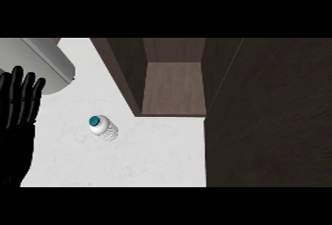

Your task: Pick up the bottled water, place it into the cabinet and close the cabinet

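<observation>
Standing upright mid-surface (149,158), the water bottle (102,127) lies right of the left hand (19,101), whose straight fingers hold nothing; cabinet (172,88) open beyond.

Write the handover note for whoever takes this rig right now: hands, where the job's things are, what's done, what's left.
Left hand: open, fingers straight and pointing up, resting at the view's left edge, holding nothing.
Right hand: not in view.
Bottled water: standing on the white counter, blue cap up, untouched, left of and slightly nearer than the cabinet opening.
Cabinet: open, wooden shelf bare where it shows; its dark door stands swung out at the right.
Done: nothing yet.
Left: grasp the bottle, set it on the shelf, then close the door.
</observation>
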### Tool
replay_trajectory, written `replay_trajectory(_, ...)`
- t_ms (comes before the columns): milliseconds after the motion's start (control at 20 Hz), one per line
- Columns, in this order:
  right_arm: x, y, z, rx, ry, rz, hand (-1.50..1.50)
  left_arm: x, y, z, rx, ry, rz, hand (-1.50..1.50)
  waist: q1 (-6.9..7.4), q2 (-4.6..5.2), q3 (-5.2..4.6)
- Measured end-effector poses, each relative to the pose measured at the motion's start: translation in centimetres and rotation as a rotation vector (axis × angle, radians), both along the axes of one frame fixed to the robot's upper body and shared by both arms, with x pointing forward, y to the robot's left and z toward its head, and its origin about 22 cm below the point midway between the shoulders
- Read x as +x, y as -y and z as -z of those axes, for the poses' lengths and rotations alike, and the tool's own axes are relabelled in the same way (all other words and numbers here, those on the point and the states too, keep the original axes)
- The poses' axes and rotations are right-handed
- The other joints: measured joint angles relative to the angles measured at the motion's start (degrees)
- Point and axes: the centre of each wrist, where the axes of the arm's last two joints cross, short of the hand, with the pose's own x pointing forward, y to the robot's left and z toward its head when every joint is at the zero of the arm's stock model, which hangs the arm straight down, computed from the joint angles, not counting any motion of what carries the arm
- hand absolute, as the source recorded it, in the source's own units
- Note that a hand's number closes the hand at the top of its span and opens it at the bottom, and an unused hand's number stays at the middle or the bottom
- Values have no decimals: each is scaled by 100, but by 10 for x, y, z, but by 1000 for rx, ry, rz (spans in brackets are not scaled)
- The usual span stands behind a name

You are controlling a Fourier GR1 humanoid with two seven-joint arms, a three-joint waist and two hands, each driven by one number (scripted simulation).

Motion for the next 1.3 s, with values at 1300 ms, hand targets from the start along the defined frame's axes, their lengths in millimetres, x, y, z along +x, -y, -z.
replay_trajectory(1300, -78, -43, -37, 35, -128, -293, -150, 34, -139, -8, -137, -321, 781, -150, -76, 166, -34)
